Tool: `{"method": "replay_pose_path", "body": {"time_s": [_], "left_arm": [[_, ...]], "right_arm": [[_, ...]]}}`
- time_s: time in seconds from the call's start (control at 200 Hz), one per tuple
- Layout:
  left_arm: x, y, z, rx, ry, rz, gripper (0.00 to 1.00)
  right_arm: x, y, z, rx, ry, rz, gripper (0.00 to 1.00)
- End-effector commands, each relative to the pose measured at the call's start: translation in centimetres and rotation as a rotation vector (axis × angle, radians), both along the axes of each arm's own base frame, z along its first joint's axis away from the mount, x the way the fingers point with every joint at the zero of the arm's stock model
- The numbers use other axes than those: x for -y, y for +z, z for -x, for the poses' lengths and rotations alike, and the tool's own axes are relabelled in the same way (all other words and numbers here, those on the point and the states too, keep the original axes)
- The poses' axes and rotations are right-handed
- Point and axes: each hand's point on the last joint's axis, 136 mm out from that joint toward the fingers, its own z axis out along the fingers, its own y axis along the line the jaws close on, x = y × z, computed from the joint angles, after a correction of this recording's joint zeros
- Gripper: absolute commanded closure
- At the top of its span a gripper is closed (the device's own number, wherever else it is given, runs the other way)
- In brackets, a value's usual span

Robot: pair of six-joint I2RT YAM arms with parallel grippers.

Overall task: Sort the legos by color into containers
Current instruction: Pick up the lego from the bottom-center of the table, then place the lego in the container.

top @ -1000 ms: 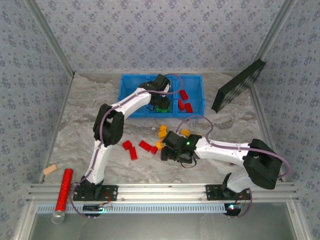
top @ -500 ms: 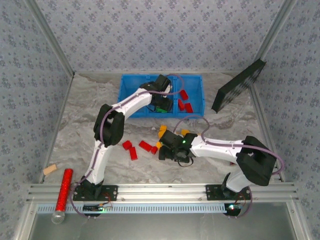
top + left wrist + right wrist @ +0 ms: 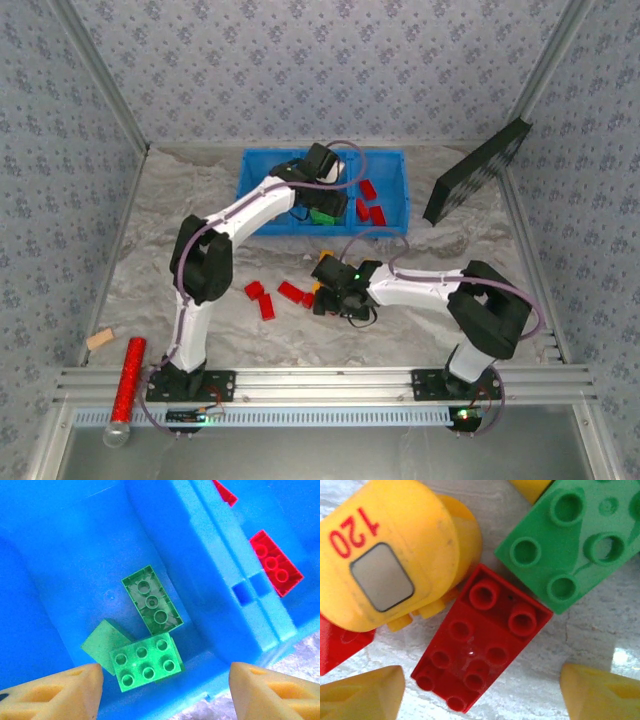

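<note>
Lower your right gripper (image 3: 480,692), jaws wide and empty, squarely over the glossy studded red brick (image 3: 482,637) between them. Keep clear of the green brick (image 3: 570,545) at 2 o'clock and the rounded yellow piece (image 3: 385,555) at 10. Your left gripper (image 3: 162,687) hangs open, holding nothing, over the green bricks (image 3: 152,605) in the smooth blue tray (image 3: 220,590)

Marbled table (image 3: 160,235), blue tray (image 3: 262,196), loose legos (image 3: 256,291)

Right gripper (image 3: 325,297) has slid left over the table (image 3: 160,230), closer to the loose red bricks (image 3: 290,292). We see its elbow (image 3: 488,318) folding inward. The left arm's elbow (image 3: 198,268) swung left too.
</note>
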Motion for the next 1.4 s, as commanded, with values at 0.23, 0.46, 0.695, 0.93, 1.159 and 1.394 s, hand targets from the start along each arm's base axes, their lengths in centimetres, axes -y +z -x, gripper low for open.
{"method": "replay_pose_path", "body": {"time_s": [0.23, 0.46, 0.695, 0.93, 1.159, 1.394], "left_arm": [[-0.9, 3.0, 3.2, 0.029, -0.028, 0.033, 0.32], [-3.4, 2.1, 8.1, 0.009, -0.054, -0.015, 0.31], [-6.4, 1.3, 11.5, -0.012, -0.054, -0.041, 0.3], [-7.3, -0.7, 15.3, -0.057, -0.134, -0.078, 0.3], [-6.8, -3.3, 18.6, -0.082, -0.272, -0.102, 0.28], [-4.4, -4.0, 20.5, -0.035, -0.413, -0.101, 0.26]], "right_arm": [[0.2, -0.8, -0.1, -0.013, 0.031, 0.037, 0.52], [1.6, 0.1, 0.9, 0.002, 0.106, 0.063, 0.66], [4.0, 2.2, 2.2, 0.009, 0.158, 0.09, 0.7], [6.8, 7.7, 3.3, 0.062, 0.19, 0.097, 0.71], [11.1, 12.9, -2.2, 0.196, 0.166, 0.098, 0.72], [12.4, 16.9, -11.3, 0.366, 0.216, 0.15, 0.72]]}}
